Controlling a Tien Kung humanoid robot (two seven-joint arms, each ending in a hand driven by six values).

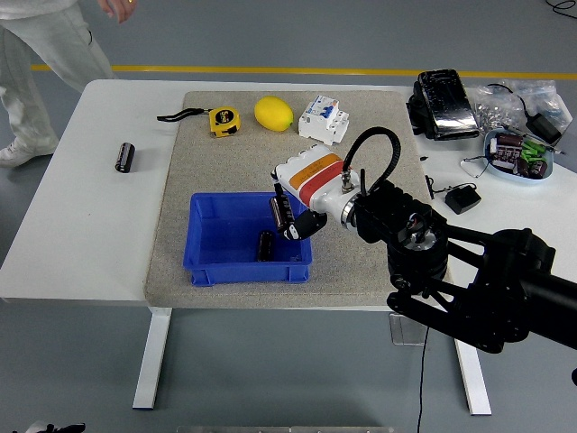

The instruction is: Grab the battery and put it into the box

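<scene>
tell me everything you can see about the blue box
The blue box is an open-topped rectangular bin that looks like moulded plastic, with a thick rim and sloping walls. It sits upright near the front edge of the grey mat. One dark cylindrical battery lies on its floor, right of centre. The right hand holds a second battery over the box's right side, above the rim. Whether that battery touches the box I cannot tell.
</scene>
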